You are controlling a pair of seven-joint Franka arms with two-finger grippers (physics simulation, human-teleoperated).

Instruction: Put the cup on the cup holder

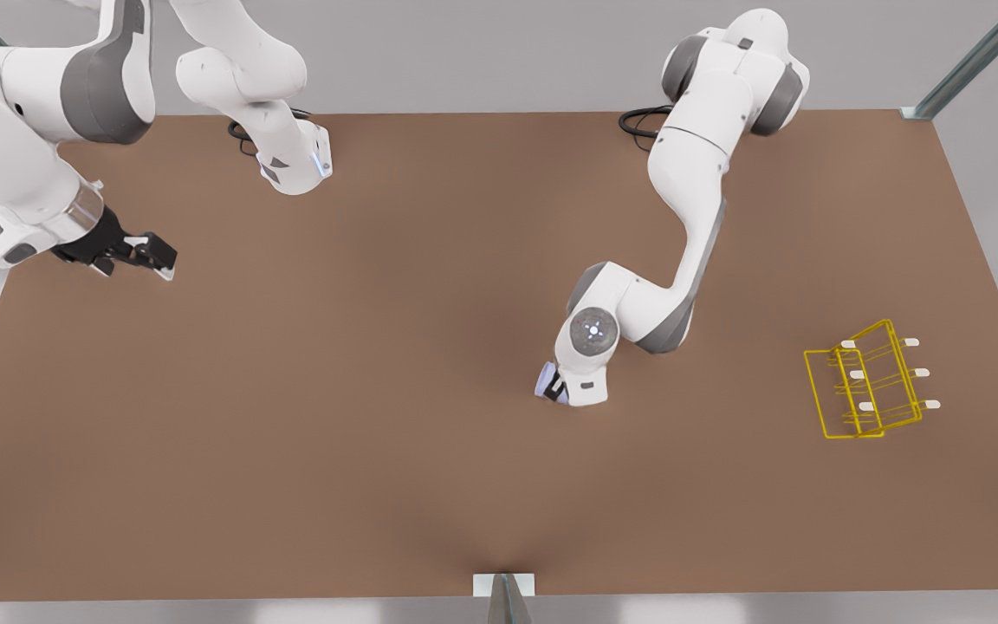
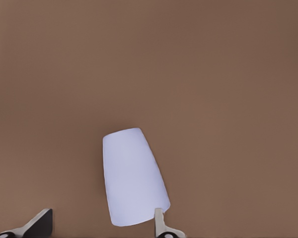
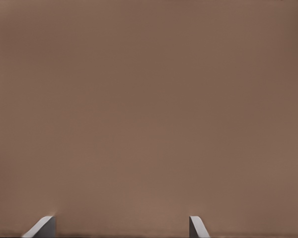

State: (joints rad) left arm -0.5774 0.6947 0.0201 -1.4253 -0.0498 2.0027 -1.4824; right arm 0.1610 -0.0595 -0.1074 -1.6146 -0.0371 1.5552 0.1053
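Two Franka arms work over a brown counter (image 1: 291, 451): the left gripper (image 1: 554, 390), low near the middle, has its fingers (image 2: 160, 225) spread around the lavender-blue cup (image 2: 131, 176), which lies on its side, one finger touching its wide end. The right gripper (image 1: 145, 256) hangs with fingers parted at the front view's left, waiting. The yellow cup holder (image 1: 871, 381) sits well apart at the front view's right.

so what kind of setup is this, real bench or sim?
Looks like a simulated tabletop workcell, not a real bench. A bare brown table with metal frame posts at the corners, two white arms mounted at its far edge, and only a cup and a yellow wire cup holder on it.
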